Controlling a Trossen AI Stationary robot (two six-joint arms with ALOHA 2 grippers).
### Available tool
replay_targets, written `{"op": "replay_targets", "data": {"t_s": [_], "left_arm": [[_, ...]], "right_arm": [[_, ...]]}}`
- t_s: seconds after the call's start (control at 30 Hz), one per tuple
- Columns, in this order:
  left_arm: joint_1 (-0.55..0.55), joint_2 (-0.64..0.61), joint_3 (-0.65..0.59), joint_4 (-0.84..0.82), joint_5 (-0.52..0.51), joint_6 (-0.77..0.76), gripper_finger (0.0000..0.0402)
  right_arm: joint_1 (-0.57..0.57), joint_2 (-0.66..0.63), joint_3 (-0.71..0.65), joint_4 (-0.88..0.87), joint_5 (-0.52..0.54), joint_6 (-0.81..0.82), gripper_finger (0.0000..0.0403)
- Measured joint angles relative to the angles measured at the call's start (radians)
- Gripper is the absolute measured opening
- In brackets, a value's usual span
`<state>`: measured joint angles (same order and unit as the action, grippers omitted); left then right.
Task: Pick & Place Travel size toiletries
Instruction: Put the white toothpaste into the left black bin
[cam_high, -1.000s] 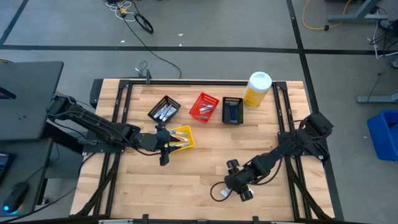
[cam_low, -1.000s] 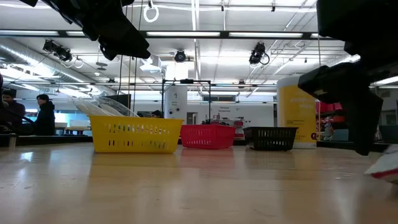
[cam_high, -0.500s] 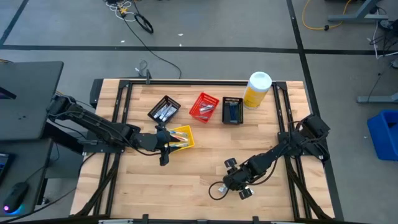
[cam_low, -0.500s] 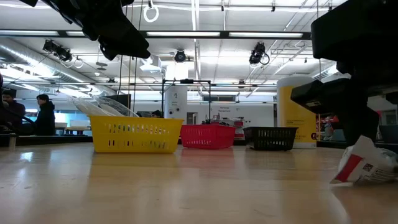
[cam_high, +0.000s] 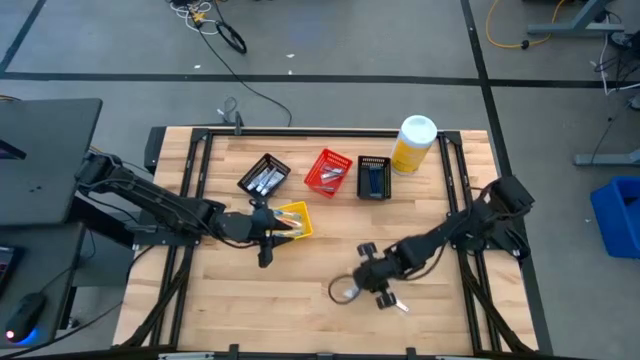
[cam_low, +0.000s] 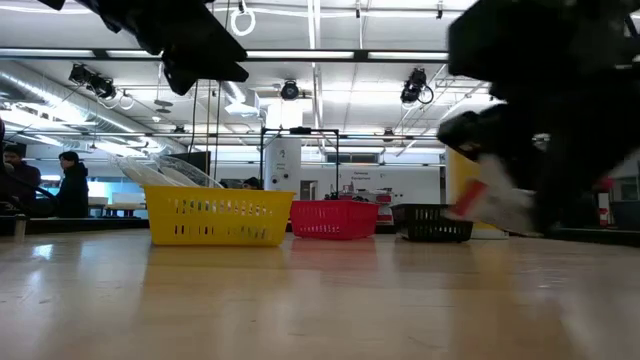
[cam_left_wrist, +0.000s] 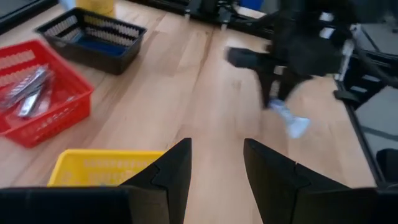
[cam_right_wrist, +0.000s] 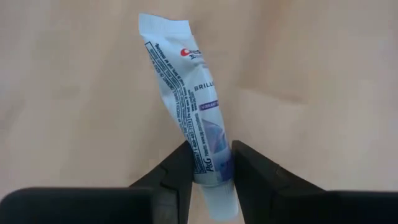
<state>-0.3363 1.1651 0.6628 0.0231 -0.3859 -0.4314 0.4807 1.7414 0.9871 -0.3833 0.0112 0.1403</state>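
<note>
Lifted clear of the wood since half a second ago, and carried toward 10 o'clock: white toothpaste tube (cam_right_wrist: 188, 106) pinched near its cap end between the fingers (cam_right_wrist: 173, 169) of the right gripper (cam_high: 385, 291), crimped tail pointing away from the wrist. Now hangs just above the table (cam_high: 330, 250) at about 6 o'clock of the board, slightly right of centre, where earlier it lay on the surface further toward 4 o'clock. Looks light and soft-walled; likely to dent or squirm under a hard squeeze, and the glossy skin may slip, so the firmer shoulder by the cap seems the sounder place to hold, as now. Tail end probably floppy and prone to swing in transit.

Further out, at 12 o'clock: row of small baskets, black basket (cam_high: 264, 177) holding pale items, red basket (cam_high: 328, 171) with silvery packets, another black basket (cam_high: 374, 177) with dark blue contents. Yellow bottle (cam_high: 413, 143) with white cap at 1 o'clock. Yellow basket (cam_high: 294, 222) at 9 o'clock of centre, thin pale sticks poking from it.

Left gripper (cam_high: 268, 237) hovers beside the yellow basket, fingers spread apart and empty in its wrist view.
</note>
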Motion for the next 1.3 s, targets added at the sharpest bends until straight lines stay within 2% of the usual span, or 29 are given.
{"op": "replay_targets", "data": {"t_s": [0.2,0.3,0.47,0.57,0.63,0.93,1.3], "left_arm": [[-0.005,0.077,0.0,0.11,0.014,0.119,0.0153],[-0.005,0.145,0.0,0.176,0.013,0.19,0.0153],[-0.005,0.265,0.0,0.292,0.009,0.288,0.0153],[-0.005,0.318,0.0,0.334,0.005,0.32,0.0153],[-0.004,0.338,0.0,0.342,0.004,0.323,0.0153],[0.0,0.357,0.002,0.394,0.02,0.326,0.0153],[0.0,0.355,0.002,0.377,0.029,0.332,0.0153]], "right_arm": [[-0.108,-0.058,0.0,0.016,0.117,-0.005,0.0105],[-0.175,-0.062,0.0,0.074,0.128,0.019,0.0105],[-0.277,-0.064,0.0,0.177,0.005,0.119,0.0105],[-0.318,-0.064,0.0,0.228,-0.12,0.11,0.0105],[-0.329,-0.064,0.0,0.246,-0.157,0.093,0.0105],[-0.358,-0.064,0.0,0.279,-0.178,0.073,0.0105],[-0.374,-0.064,0.0,0.284,-0.199,0.113,0.0103]]}}
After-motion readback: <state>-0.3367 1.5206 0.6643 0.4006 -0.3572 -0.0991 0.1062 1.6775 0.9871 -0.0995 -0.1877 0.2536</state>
